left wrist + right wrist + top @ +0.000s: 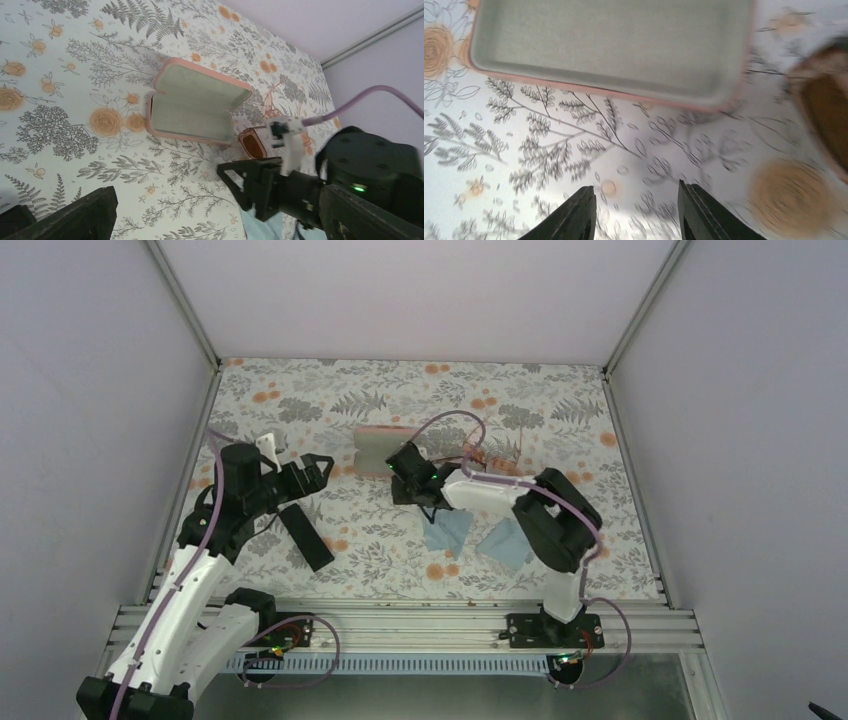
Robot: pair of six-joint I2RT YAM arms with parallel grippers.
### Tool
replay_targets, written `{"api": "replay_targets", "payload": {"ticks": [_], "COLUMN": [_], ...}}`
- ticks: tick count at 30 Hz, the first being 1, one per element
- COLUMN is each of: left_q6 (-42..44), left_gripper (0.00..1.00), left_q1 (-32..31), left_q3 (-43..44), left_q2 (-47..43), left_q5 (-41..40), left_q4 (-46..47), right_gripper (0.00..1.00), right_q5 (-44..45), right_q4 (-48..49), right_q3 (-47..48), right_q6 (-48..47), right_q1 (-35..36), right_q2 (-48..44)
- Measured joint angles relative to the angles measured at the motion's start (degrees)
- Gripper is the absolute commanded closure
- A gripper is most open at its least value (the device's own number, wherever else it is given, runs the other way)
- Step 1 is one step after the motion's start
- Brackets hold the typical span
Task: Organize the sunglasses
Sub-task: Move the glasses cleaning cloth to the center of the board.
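Note:
Thin-framed brown sunglasses (489, 454) lie on the floral table just right of an open pink case (380, 450). One brown lens (250, 144) shows beside the case (195, 107) in the left wrist view, and again at the right edge (828, 116) of the right wrist view. My right gripper (404, 478) hovers low in front of the empty case (609, 45), jaws apart with nothing between them (636, 205). Well to the left, my left gripper (312, 472) stands wide open and empty (215, 227), facing the case.
A shut black case (305, 535) lies under the left arm. Two light-blue cloths (447, 530) (505, 543) lie below the right arm. Grey walls and metal rails close in the table at the sides and back.

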Motion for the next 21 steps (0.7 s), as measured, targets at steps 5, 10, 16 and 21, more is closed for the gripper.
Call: {"api": "replay_targets", "payload": {"ticks": [5, 10, 16, 21], "left_q6": [-0.2, -0.9, -1.8, -2.3], "left_gripper": [0.0, 0.01, 0.02, 0.02], "left_q1": [0.0, 0.0, 0.0, 0.0], "left_q3": [-1.1, -3.3, -5.0, -5.2], "left_q2": [0.2, 0.2, 0.2, 0.2], "left_q5": [1.6, 3.7, 4.9, 5.5], "left_q4": [1.7, 3.1, 5.0, 5.2], "right_gripper": [0.68, 0.68, 0.71, 0.71], "right_q5": [1.7, 1.9, 1.9, 3.3], "right_q4": [-5.1, -10.9, -16.6, -19.2], "right_q3": [-4.3, -6.3, -6.7, -6.6], "right_q6": [0.0, -0.3, 0.1, 1.7], "right_q1": [0.1, 2.6, 7.5, 7.5], "right_q2": [-9.2, -12.7, -10.7, -8.0]}}
